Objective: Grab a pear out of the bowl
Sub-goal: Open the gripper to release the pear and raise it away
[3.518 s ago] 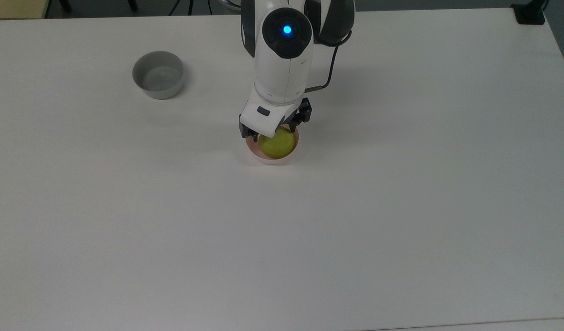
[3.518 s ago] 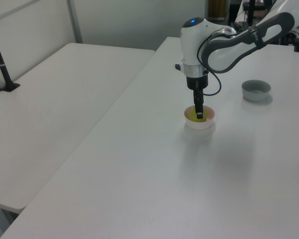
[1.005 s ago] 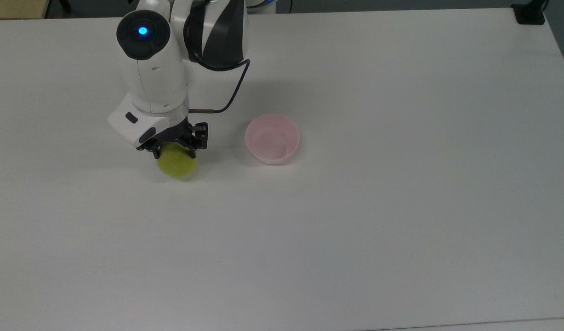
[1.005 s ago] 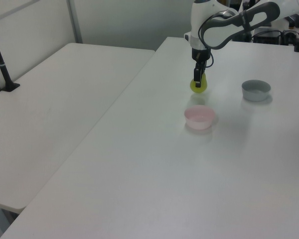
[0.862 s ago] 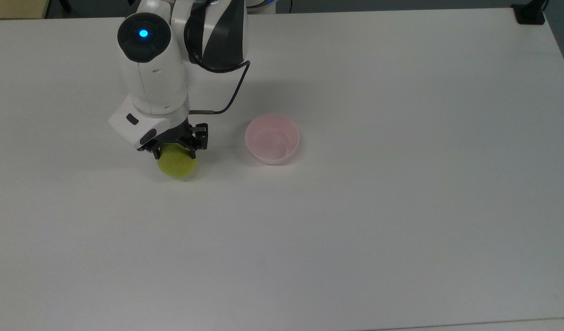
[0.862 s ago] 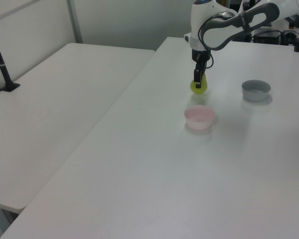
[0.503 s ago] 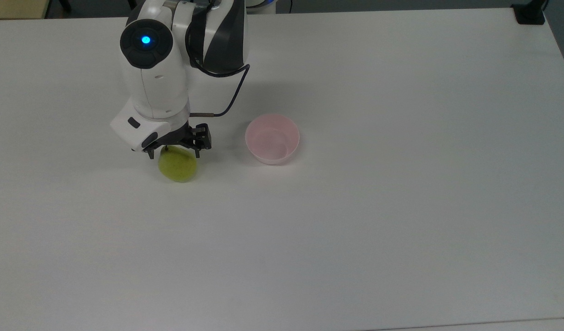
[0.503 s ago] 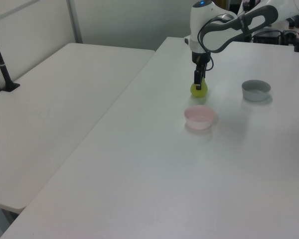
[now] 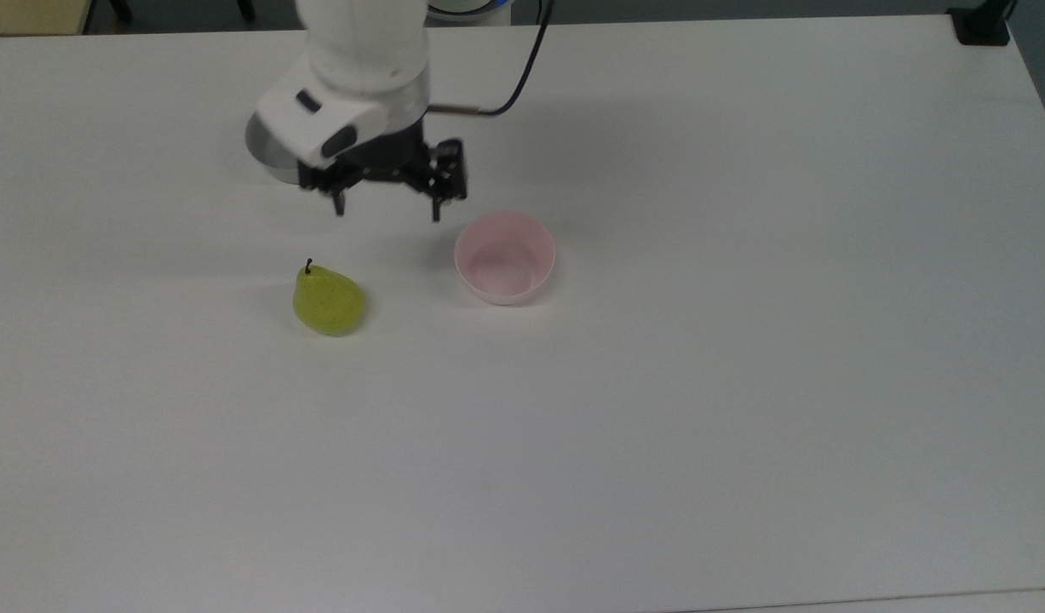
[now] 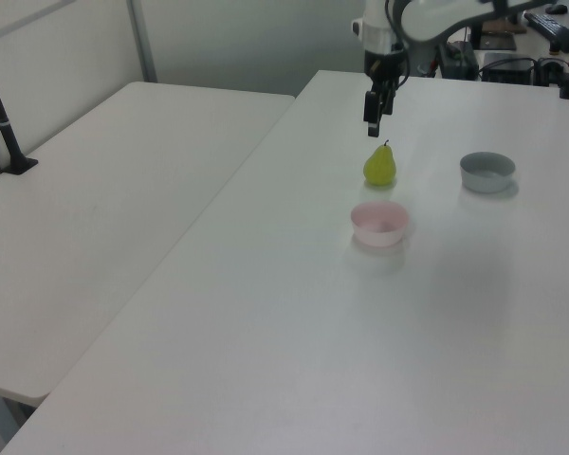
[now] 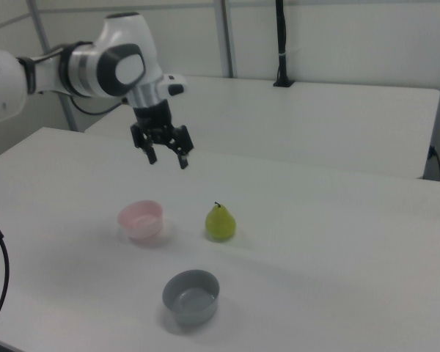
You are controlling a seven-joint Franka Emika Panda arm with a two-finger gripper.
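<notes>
On the desk [image 9: 743,383], pear [image 9: 328,300] upright beside empty bowl [image 9: 504,256], end effector [image 9: 387,209] overhead, spread, empty; seemingly done, only retreat left.

top view: table [image 9: 743,383] was seen from overhead | left, right views: seen obliquely from opposite sides (table shared)

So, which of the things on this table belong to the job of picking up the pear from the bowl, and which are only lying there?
Belong to the job:
- small yellow-green pear, standing on the table, out of the bowl
- round pale pink bowl, empty
- gripper, open, raised above the table

Only lying there:
- round grey bowl, empty
- white table
</notes>
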